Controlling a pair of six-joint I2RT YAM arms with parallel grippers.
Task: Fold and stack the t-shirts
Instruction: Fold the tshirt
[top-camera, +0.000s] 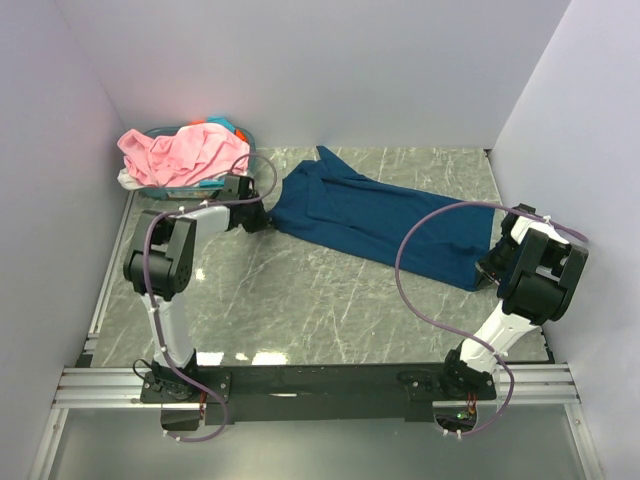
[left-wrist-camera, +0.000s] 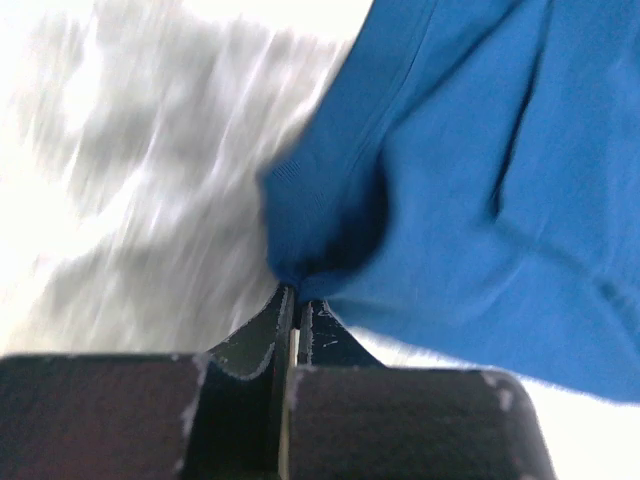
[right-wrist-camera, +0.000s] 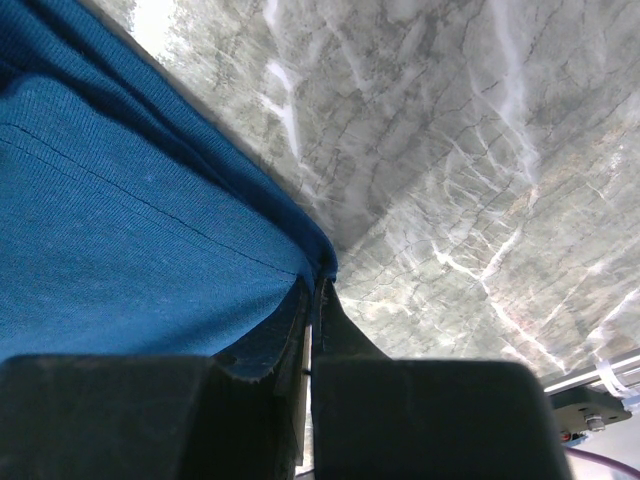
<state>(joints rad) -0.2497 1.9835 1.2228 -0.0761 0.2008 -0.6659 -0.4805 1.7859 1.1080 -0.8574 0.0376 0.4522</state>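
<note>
A dark blue t-shirt (top-camera: 375, 218) lies spread and creased across the middle of the marble table. My left gripper (top-camera: 268, 218) is shut on its left corner; in the left wrist view the blue cloth (left-wrist-camera: 440, 170) bunches right at the closed tips (left-wrist-camera: 297, 293). At the shirt's right edge my right gripper (top-camera: 488, 262) is shut on the hem, and the right wrist view shows the folded blue edge (right-wrist-camera: 150, 220) pinched at the tips (right-wrist-camera: 320, 280). A pink t-shirt (top-camera: 178, 152) with paler cloth under it is heaped in the basket at the back left.
The teal basket (top-camera: 236, 130) stands in the back left corner against the white walls. A metal rail (top-camera: 320, 385) carries both arm bases along the near edge. A purple cable (top-camera: 430, 250) loops over the shirt's right part.
</note>
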